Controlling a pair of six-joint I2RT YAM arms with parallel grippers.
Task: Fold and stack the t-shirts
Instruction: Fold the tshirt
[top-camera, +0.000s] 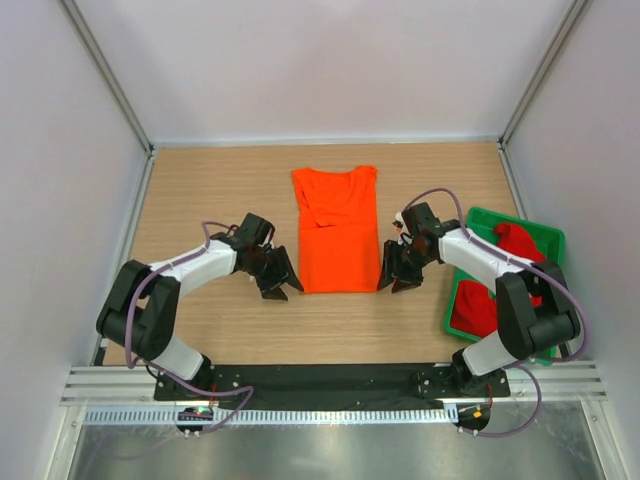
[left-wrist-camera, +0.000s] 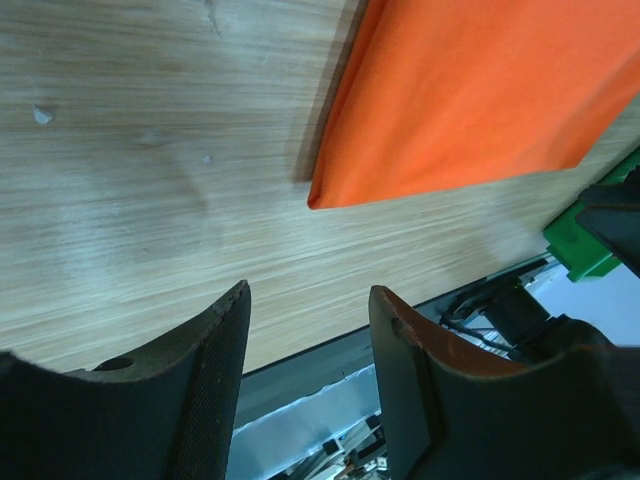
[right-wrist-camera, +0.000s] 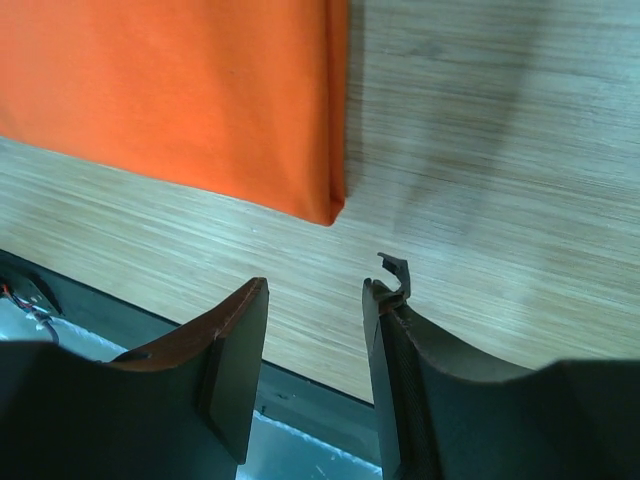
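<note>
An orange t-shirt lies folded into a long rectangle at the middle of the table, collar at the far end. Its near corners show in the left wrist view and the right wrist view. My left gripper hovers open just left of the shirt's near left corner. My right gripper hovers open just right of the near right corner. Nothing lies between either pair of fingers. Deep red t-shirts lie bunched in the green tray at the right.
The green tray's corner shows in the left wrist view. White walls with metal posts enclose the table on three sides. A black mounting rail runs along the near edge by the arm bases.
</note>
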